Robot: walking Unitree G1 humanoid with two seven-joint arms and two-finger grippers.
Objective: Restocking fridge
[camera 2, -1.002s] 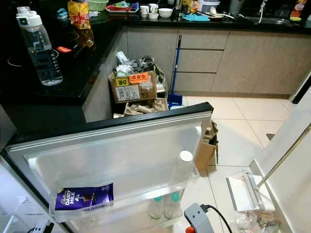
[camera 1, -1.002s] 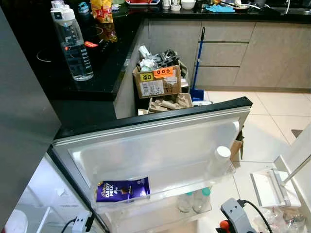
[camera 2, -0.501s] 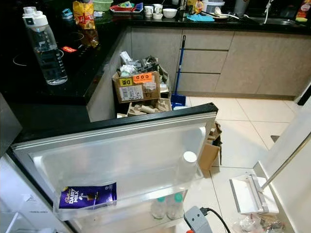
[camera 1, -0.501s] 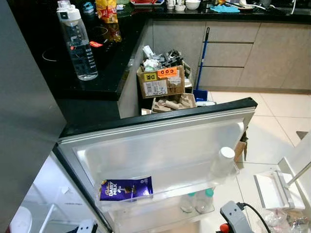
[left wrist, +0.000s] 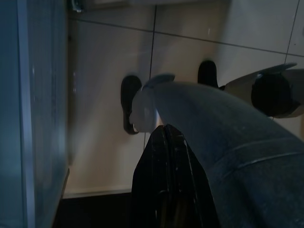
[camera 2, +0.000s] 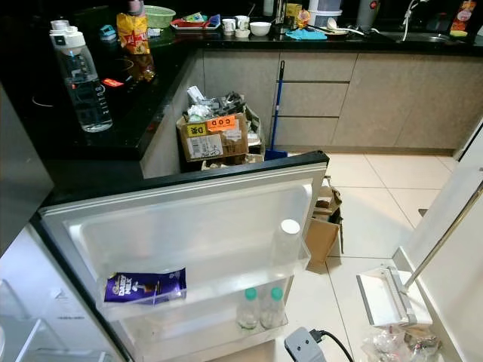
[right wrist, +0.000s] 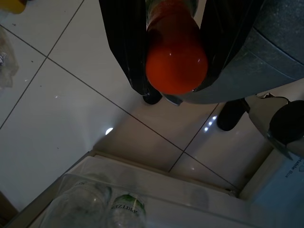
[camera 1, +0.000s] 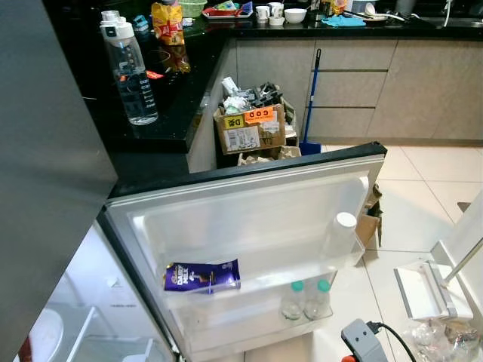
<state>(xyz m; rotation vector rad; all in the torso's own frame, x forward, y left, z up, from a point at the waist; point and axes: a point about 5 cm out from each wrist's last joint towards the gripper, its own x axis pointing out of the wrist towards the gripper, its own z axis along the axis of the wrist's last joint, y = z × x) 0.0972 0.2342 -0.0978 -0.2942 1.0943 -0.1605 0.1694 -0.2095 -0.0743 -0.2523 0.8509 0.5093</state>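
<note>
The fridge door (camera 1: 249, 219) stands open in front of me. Its shelf holds a purple Dairy Milk bar (camera 1: 202, 277) and a white-capped bottle (camera 1: 343, 235). Two green-capped bottles (camera 1: 304, 298) stand on the lower shelf and appear again in the right wrist view (right wrist: 126, 205). My right gripper (right wrist: 176, 88) is shut on an orange-red round-ended bottle (right wrist: 176, 61), low above the floor tiles beside the door. The grey wrist box (camera 1: 362, 341) of that arm is at the bottom edge. My left gripper (left wrist: 165, 130) hangs shut and empty beside my leg.
A clear water bottle (camera 1: 130, 72) stands on the black counter (camera 1: 158, 128) behind the door. A cardboard box of rubbish (camera 1: 249, 128) and a blue broom (camera 1: 311, 98) sit by the cabinets. A white long-handled dustpan stands on the floor at right. Fridge interior shelves (camera 1: 68, 332) are at left.
The camera has moved, so the whole scene has shifted and the door's lower shelf shows more. My right arm's wrist box has sunk toward the bottom edge.
</note>
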